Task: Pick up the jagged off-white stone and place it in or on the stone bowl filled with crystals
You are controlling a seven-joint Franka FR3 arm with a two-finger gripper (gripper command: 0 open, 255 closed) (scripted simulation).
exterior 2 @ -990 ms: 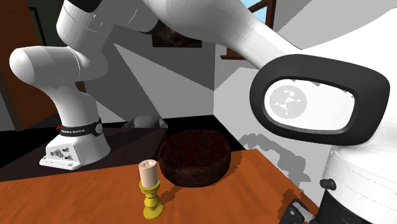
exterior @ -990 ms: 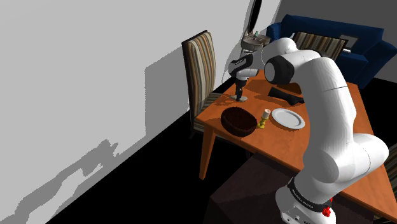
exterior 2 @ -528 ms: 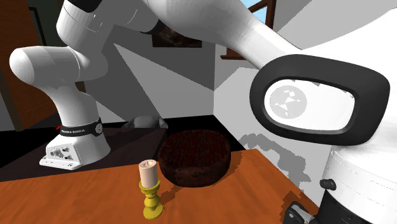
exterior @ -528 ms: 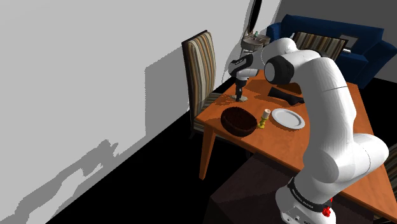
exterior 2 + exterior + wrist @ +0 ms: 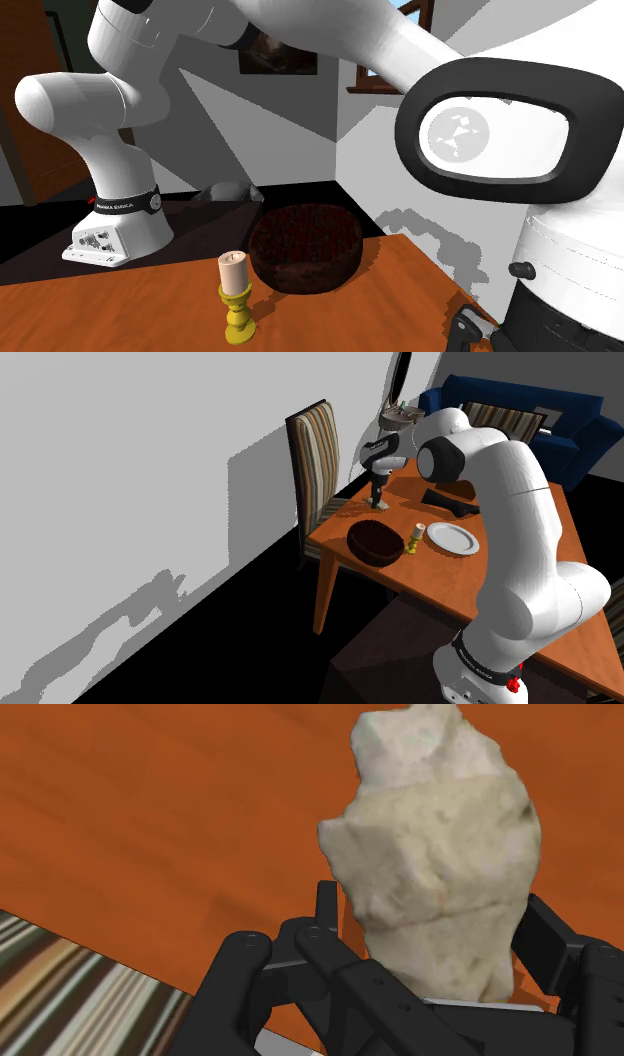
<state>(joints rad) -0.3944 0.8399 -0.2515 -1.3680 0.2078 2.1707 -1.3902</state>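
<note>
Your arm stretches across the bench [image 5: 520, 587], wrist pointing down. End effector [image 5: 436, 932] is open around the off-white stone [image 5: 440, 834], beyond the dark bowl [image 5: 372, 540], beside the striped chair [image 5: 313, 452].

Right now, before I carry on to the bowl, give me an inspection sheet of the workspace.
Surface: orange-brown wooden table.
Job's things: off-white stone, between the open fingers; dark brown bowl near the table's edge, contents not discernible.
Clutter: yellow candle holder; white plate.
Fingers: black fingers open around the stone.
Cables: nothing seen.
Surroundings: striped chair; blue sofa; grey wall.
</note>
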